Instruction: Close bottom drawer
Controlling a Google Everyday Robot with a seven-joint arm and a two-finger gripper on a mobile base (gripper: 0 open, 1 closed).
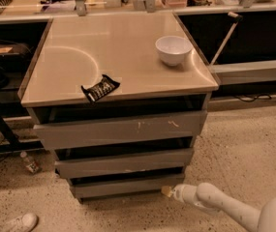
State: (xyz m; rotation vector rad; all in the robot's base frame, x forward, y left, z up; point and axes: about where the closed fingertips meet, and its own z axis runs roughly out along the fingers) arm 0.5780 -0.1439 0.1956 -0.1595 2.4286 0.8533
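Note:
The bottom drawer [125, 186] is the slimmest grey metal front, lowest of three under the tan-topped cabinet [118, 57]. It stands slightly pulled out, with a dark gap above it. My gripper [167, 191] is at the end of the white arm reaching in from the lower right. Its tip is right at the drawer front's right end, near the floor. The mid-width drawer [123, 162] and the widest scratched drawer [120, 128] sit above, both also a little out.
A white bowl [174, 50] and a black snack packet [100, 89] lie on the cabinet top. A plastic bottle [29, 162] lies on the speckled floor at left, a white shoe [16, 223] at lower left. Counters and shelves run behind.

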